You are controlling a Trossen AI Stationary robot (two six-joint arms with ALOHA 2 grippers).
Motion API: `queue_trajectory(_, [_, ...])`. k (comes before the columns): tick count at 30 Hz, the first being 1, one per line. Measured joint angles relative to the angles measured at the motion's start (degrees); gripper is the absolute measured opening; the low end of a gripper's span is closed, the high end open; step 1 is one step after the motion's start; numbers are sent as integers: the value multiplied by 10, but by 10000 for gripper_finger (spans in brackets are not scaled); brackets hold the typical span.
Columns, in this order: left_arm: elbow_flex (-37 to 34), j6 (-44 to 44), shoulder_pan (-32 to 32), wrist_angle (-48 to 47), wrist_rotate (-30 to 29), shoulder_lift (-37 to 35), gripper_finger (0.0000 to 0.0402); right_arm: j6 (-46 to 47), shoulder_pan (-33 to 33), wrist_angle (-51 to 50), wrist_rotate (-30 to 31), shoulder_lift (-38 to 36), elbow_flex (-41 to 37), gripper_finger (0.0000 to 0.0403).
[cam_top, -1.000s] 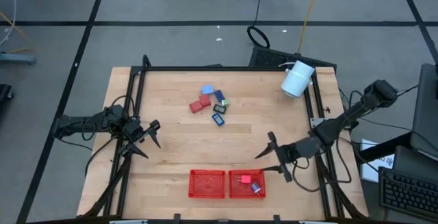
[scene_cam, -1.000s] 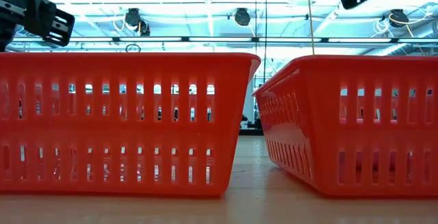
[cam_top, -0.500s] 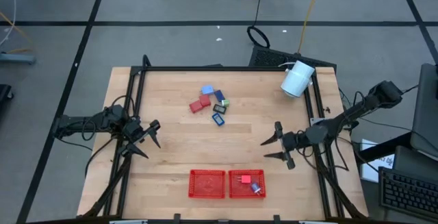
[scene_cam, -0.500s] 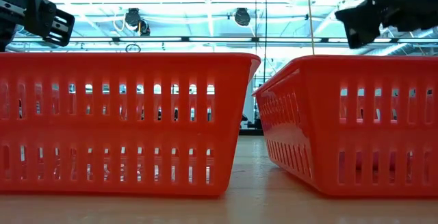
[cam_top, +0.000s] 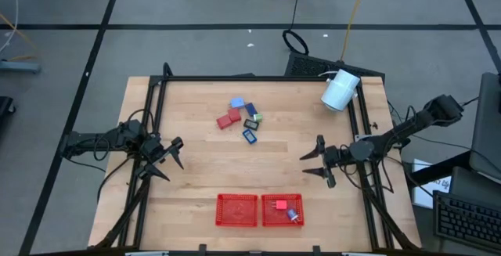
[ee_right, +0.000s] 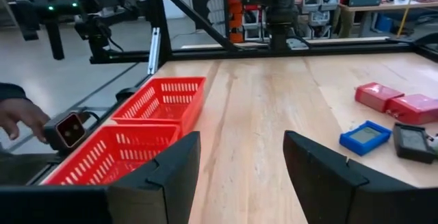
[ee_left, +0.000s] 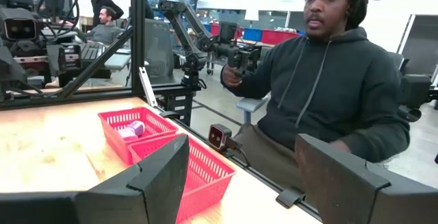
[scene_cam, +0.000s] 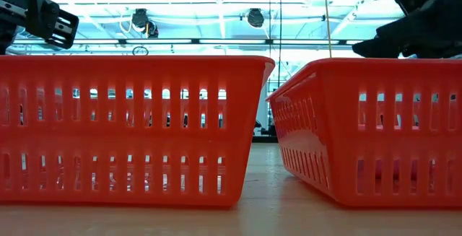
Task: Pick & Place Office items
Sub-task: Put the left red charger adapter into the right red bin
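The office items (cam_top: 244,119) lie in a loose cluster on the far middle of the table: red, light blue, dark blue and black pieces. The right wrist view shows two red pieces (ee_right: 393,101), a blue one (ee_right: 366,136) and a black one (ee_right: 413,142). A red piece (cam_top: 279,205) and a blue one (cam_top: 291,215) lie in the right red tray (cam_top: 282,210). My right gripper (cam_top: 318,162) is open, above the table to the right of the cluster, fingers pointing left. My left gripper (cam_top: 174,158) waits open at the table's left side.
Two red mesh trays sit side by side at the near edge, the left one (cam_top: 236,209) beside the right. A white cylinder (cam_top: 340,90) lies at the far right corner. A person in a dark hoodie (ee_left: 328,87) sits beyond the near edge, a hand (ee_right: 17,118) showing by the small camera (ee_right: 68,129).
My right gripper has drawn back from beside the right tray toward the table's far edge and slightly right, still open. The left arm and the pieces have kept still.
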Motion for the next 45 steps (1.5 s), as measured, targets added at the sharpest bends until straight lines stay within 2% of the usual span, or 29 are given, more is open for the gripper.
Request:
queue_trajectory(16, [0, 0, 0, 0, 0, 0, 271, 1, -36, -21, 1, 0, 0, 200])
queue_trajectory(20, [0, -6, 0, 0, 0, 0, 271, -28, -48, -6, 2, 0, 0, 199])
queue_trajectory(24, [0, -154, 0, 42, 0, 0, 271, -40, -72, -5, 3, 0, 0, 199])
queue_trajectory(29, [0, -207, 0, 68, 0, 0, 271, -3, -90, -9, 2, 0, 0, 199])
queue_trajectory(35, [0, -210, 0, 68, 0, 0, 271, 1, -94, -7, 4, 0, 0, 196])
queue_trajectory(37, [0, -202, 0, 70, -4, 0, 271, -7, -93, 0, 26, 0, 0, 196])
queue_trajectory(41, [0, -138, 0, 72, -69, 0, 271, -15, -94, 10, 76, 0, 0, 196])
queue_trajectory(45, [0, -122, 0, 72, -86, 0, 271, -12, -98, 23, 80, 0, 0, 196])
